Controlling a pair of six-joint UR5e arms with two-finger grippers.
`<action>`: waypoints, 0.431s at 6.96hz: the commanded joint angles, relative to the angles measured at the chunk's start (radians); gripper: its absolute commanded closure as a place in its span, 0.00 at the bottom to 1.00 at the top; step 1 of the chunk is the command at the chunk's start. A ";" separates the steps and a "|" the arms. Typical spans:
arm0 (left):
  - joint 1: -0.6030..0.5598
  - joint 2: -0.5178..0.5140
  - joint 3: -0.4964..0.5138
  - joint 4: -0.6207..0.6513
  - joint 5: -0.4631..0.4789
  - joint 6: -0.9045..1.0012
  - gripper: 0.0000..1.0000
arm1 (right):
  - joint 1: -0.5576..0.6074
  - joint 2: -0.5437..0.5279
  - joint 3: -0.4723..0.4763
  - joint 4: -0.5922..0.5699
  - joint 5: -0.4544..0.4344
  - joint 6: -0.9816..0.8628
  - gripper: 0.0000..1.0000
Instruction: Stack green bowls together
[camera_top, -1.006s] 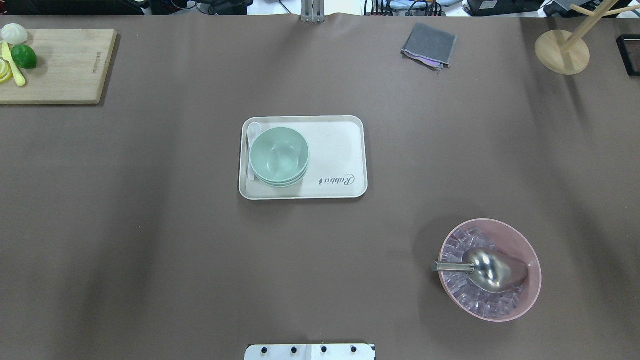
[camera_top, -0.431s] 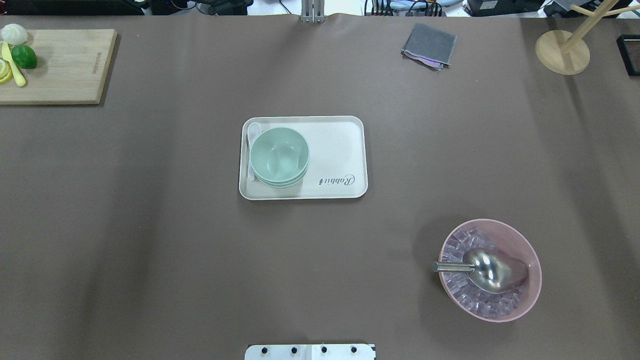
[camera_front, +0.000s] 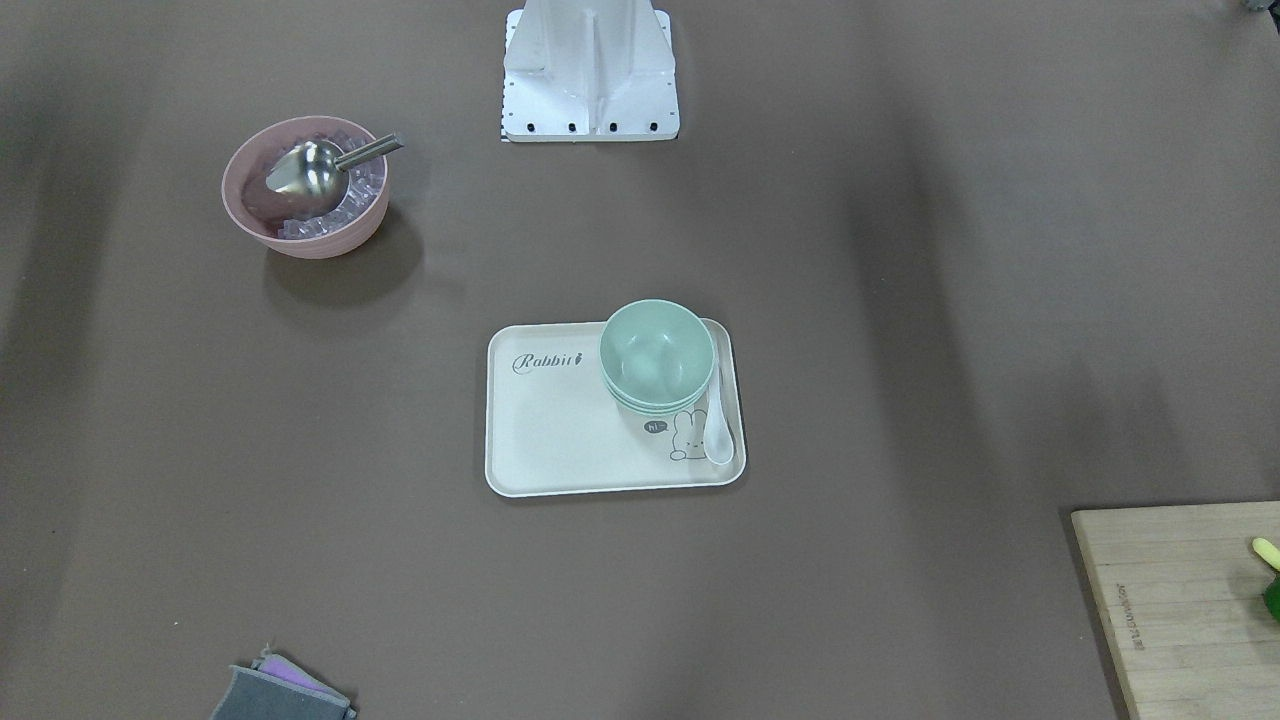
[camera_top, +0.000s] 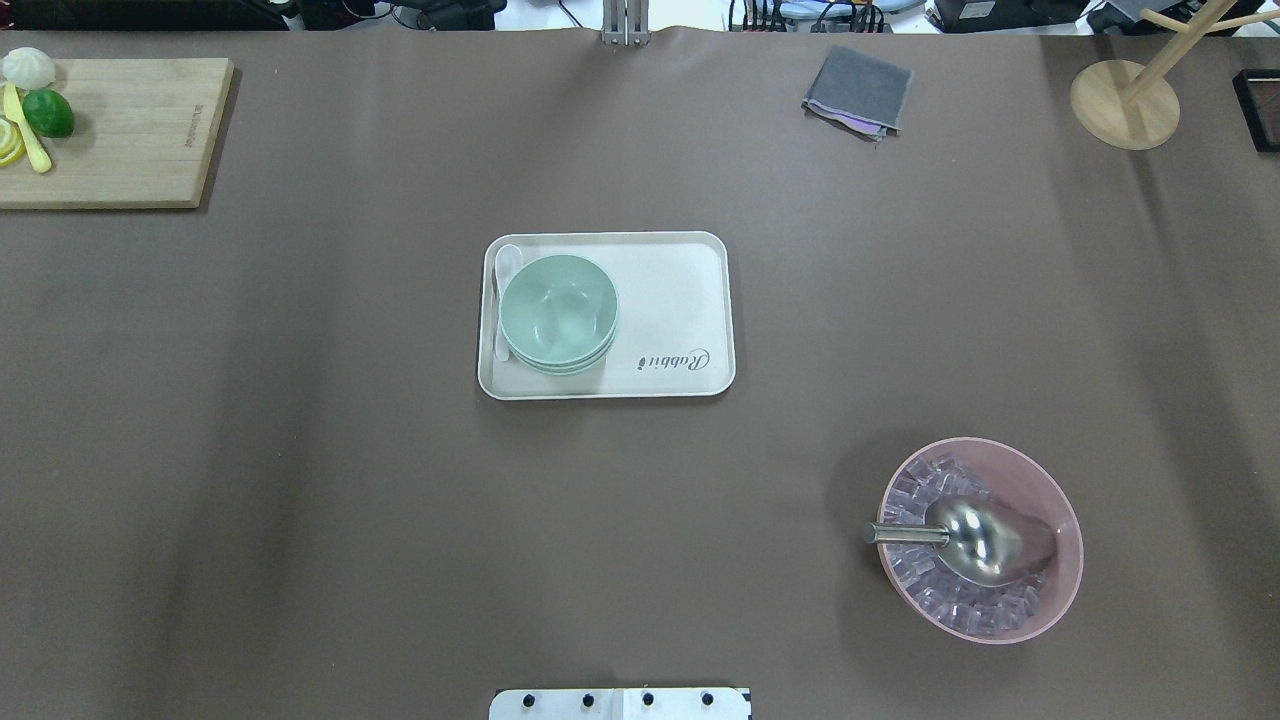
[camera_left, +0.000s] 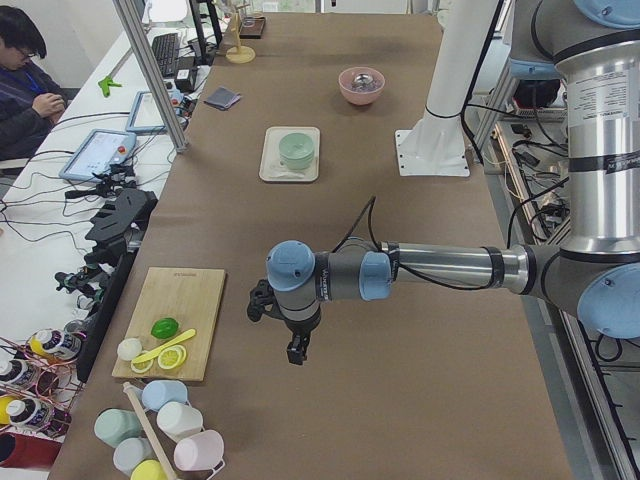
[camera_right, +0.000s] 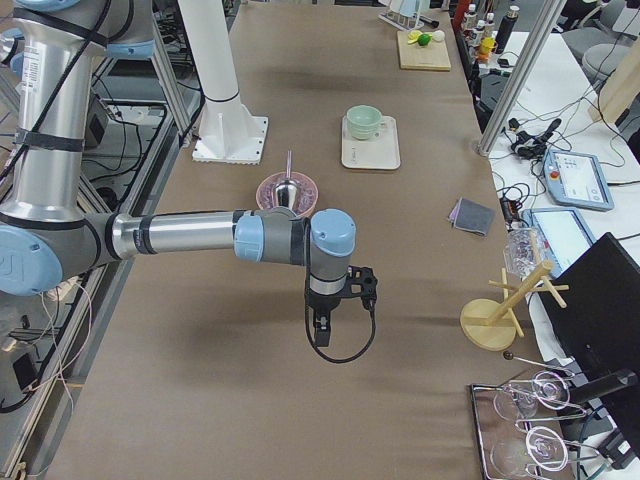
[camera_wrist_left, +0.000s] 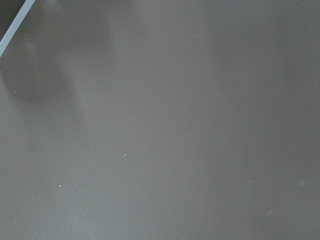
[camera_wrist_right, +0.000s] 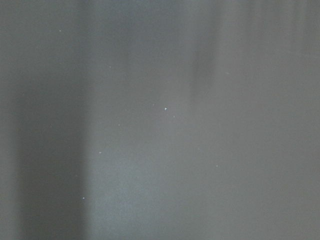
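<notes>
The green bowls (camera_top: 558, 312) sit nested in one stack on the left part of a cream tray (camera_top: 690, 300) at the table's middle. They also show in the front view (camera_front: 656, 355) and small in both side views (camera_left: 295, 150) (camera_right: 365, 121). A white spoon (camera_top: 507, 262) lies on the tray beside the stack. My left gripper (camera_left: 297, 352) hangs over bare table far from the tray, seen only from the side; I cannot tell whether it is open. My right gripper (camera_right: 320, 330) likewise hangs over bare table; I cannot tell its state. Both wrist views show only brown table.
A pink bowl (camera_top: 980, 540) with ice cubes and a metal scoop stands at the near right. A wooden cutting board (camera_top: 130, 130) with a lime and lemon slices lies far left. A grey cloth (camera_top: 858, 90) and a wooden stand (camera_top: 1125, 103) are at the far right.
</notes>
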 joint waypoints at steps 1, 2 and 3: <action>-0.002 0.000 -0.016 0.001 0.006 0.003 0.01 | 0.000 -0.005 -0.016 0.075 0.008 -0.001 0.00; -0.001 0.000 -0.025 0.001 0.038 0.007 0.01 | -0.002 -0.005 -0.021 0.075 0.011 -0.002 0.00; 0.002 -0.003 -0.028 0.001 0.076 0.008 0.01 | -0.005 -0.005 -0.021 0.074 0.011 -0.004 0.00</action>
